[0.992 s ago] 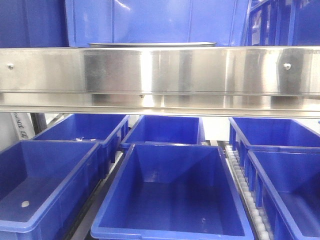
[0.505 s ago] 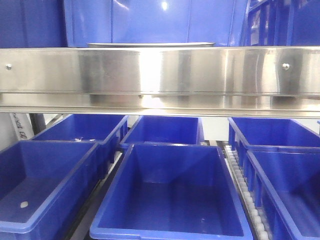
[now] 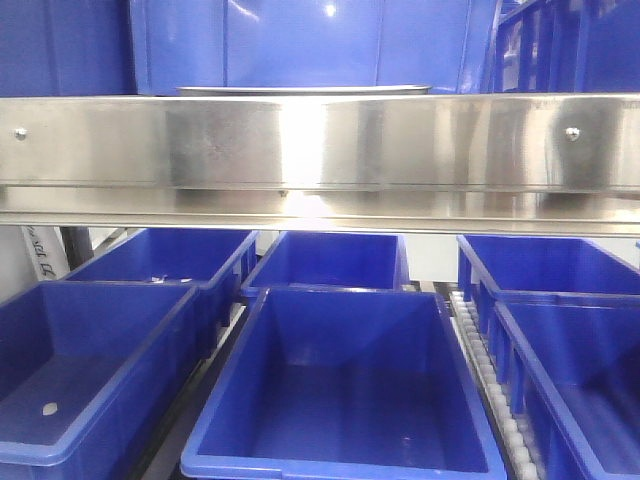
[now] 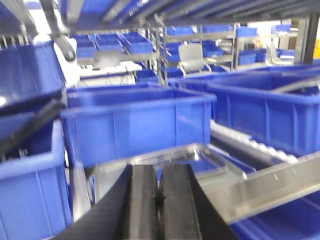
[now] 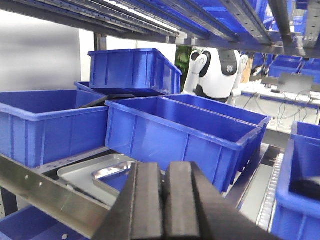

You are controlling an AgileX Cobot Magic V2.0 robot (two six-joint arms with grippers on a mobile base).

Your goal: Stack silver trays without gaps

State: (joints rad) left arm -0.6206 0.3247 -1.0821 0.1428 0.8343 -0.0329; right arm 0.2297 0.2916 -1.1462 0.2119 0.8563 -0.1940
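Observation:
In the right wrist view two silver trays lie on the shelf behind the rail: a lower tray [image 5: 79,176] and an upper tray [image 5: 116,172] resting on it, shifted to the right. My right gripper [image 5: 164,168] is shut and empty, just in front of them. In the left wrist view one silver tray [image 4: 202,148] shows beyond my left gripper [image 4: 158,170], which is shut with nothing between its fingers. The front view shows only a thin tray edge [image 3: 305,90] above the rail.
A long riveted steel rail [image 3: 320,140] runs across the shelf front and also shows as rail [image 4: 270,182] and rail [image 5: 45,195]. Blue bins stand behind the trays [image 5: 175,130] and below the shelf [image 3: 345,390]. A roller track [image 3: 490,380] runs between the lower bins.
The front view has shifted very slightly and the reflections on the rail have moved. The tray edge and the bins stay where they were.

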